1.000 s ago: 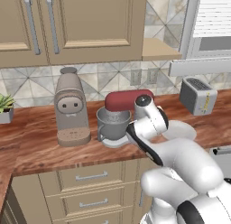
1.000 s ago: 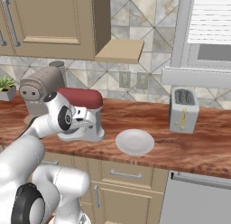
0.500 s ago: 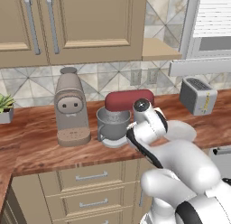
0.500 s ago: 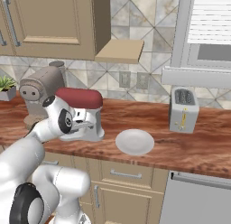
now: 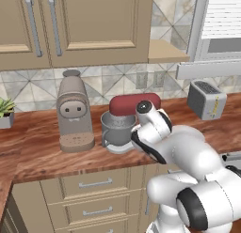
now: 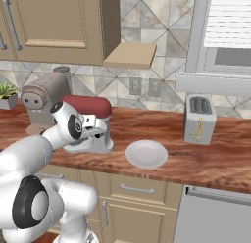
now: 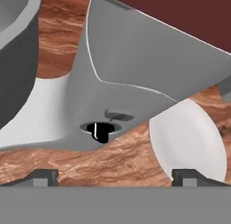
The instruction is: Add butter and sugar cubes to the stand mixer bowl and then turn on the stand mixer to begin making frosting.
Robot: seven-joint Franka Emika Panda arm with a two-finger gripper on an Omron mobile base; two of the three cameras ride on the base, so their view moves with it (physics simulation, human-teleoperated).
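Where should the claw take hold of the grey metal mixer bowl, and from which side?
By the small side handle of the round grey metal bowl, coming from the front left; it juts out toward the beige coffee machine, while the dark red mixer head overhangs the rim.

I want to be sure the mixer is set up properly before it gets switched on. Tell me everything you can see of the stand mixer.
The stand mixer has a dark red rounded head over a light grey column and base, and stands upright on the wooden counter between the beige coffee machine and the white plate. Its grey metal bowl, with a small side handle, sits under the head. In the hand view a small dark switch shows low on the grey column. The open gripper is close to it, touching nothing.
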